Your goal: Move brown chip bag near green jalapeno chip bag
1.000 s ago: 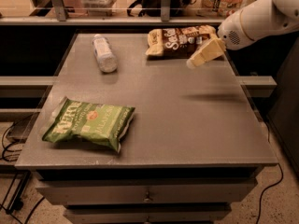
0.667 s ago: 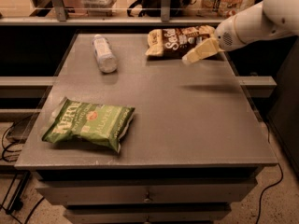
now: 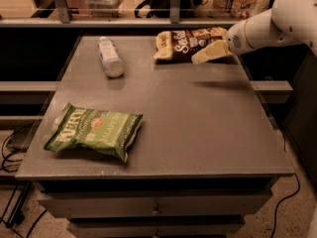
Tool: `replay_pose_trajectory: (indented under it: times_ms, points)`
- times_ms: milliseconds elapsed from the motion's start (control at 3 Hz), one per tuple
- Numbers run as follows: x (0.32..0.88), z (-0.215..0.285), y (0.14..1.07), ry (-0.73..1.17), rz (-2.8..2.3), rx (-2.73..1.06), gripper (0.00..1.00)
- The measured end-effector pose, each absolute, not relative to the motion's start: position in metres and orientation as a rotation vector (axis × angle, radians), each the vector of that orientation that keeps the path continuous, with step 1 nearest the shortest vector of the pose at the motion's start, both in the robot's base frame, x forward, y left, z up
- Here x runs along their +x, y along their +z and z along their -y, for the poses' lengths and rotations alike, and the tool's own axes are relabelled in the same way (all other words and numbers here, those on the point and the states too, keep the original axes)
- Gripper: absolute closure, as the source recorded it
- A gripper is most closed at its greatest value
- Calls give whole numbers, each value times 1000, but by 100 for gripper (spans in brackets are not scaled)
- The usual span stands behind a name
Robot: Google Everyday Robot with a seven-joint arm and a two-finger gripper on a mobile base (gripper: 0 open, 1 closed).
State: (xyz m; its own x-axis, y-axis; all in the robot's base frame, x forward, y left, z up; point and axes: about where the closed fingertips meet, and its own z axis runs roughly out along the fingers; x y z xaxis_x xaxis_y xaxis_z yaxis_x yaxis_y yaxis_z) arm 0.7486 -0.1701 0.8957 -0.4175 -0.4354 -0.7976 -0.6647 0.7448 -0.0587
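Note:
The brown chip bag [image 3: 185, 42] lies at the far edge of the grey table, right of centre, with white script lettering facing up. The green jalapeno chip bag [image 3: 94, 131] lies flat near the table's front left corner. My gripper [image 3: 204, 55] comes in from the right on a white arm and hovers just over the brown bag's right front corner, its pale fingers pointing left and down. The two bags are far apart, across the table's diagonal.
A clear plastic water bottle [image 3: 110, 57] lies on its side at the far left of the table [image 3: 198, 123]. Shelves with packaged goods stand behind the table. A drawer front sits below the table's front edge.
My gripper has moved left and slightly down toward the brown chip bag. Both bags and the bottle have not moved.

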Motion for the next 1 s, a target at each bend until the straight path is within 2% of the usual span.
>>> replay_pose_trajectory:
  times_ms: [1000]
  points:
    - [802, 180, 886, 249, -2015, -570, 0]
